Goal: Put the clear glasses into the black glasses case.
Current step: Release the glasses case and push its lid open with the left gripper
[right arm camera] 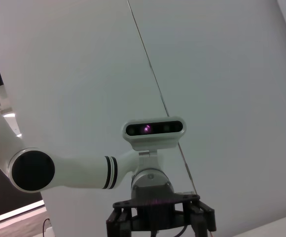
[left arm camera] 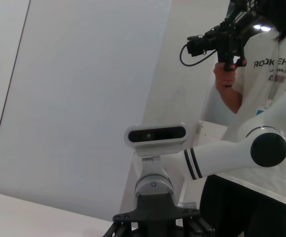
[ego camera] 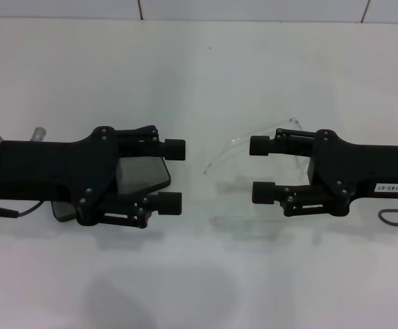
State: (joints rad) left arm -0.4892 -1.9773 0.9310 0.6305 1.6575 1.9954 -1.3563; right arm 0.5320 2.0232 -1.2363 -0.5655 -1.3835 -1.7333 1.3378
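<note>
White table (ego camera: pixel 199 68), head view: two black grippers facing each other across a bare gap, fingertips pointing inward. Left gripper (ego camera: pixel 173 176): fingers spread wide, one pad (ego camera: pixel 174 149) on the far side, the other on the near side, nothing held between them. Black glasses case (ego camera: pixel 143 175): lies flat on the table beneath the left gripper, largely covered by its body; a dark grey face shows between the two fingers, and a rounded corner shows below the gripper's body toward its wrist end. Right gripper (ego camera: pixel 263 169): fingers likewise wide apart, nothing gripped. Clear glasses (ego camera: pixel 254 137): on the table under and just ahead of the right gripper's fingertips; a thin curved clear arm runs out from beside its far finger into the gap toward the left gripper; the lens is faint and partly hidden by the fingers; contact with the gripper cannot be told. Wrist views: the opposite arm's camera head, white arm links and walls; a person with a handheld camera (left arm camera: pixel 217 39) in the left one.
</note>
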